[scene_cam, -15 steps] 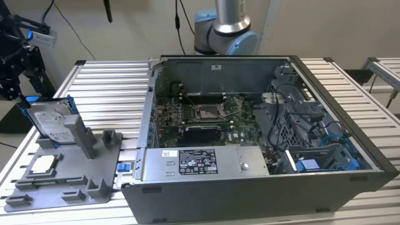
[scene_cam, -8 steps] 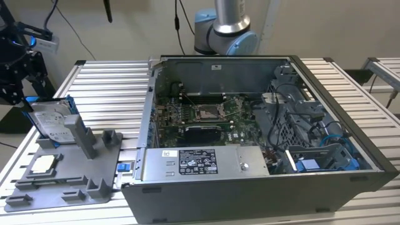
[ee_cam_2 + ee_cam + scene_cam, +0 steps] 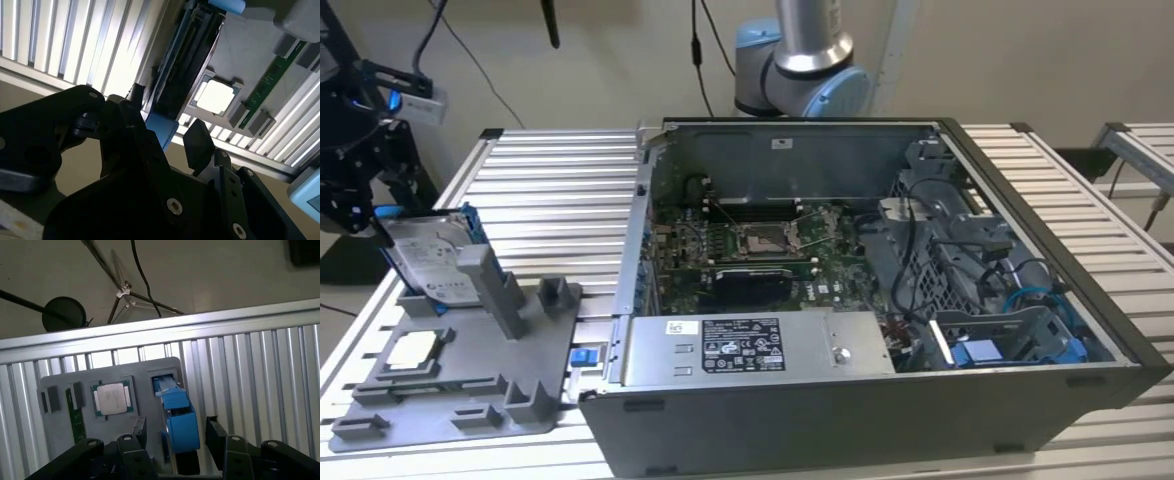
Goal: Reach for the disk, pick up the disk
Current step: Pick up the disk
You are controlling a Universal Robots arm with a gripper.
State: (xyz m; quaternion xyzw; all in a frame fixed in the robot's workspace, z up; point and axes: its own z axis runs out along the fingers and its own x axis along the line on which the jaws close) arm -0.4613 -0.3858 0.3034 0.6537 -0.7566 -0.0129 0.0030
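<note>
Fig. One disk (image 3: 434,258) stands on edge in a slot of the single grey holder (image 3: 454,395). The holder lies on the slatted surface (image 3: 547,170), to the exterior view's left of one open computer case (image 3: 854,260). The pincer (image 3: 176,424) is spread apart, and its two fingers (image 3: 215,432) flank the disk's blue-railed edge with a gap on either side. One square chip (image 3: 112,398) and one green memory strip (image 3: 75,422) lie in the holder beside the disk.
</note>
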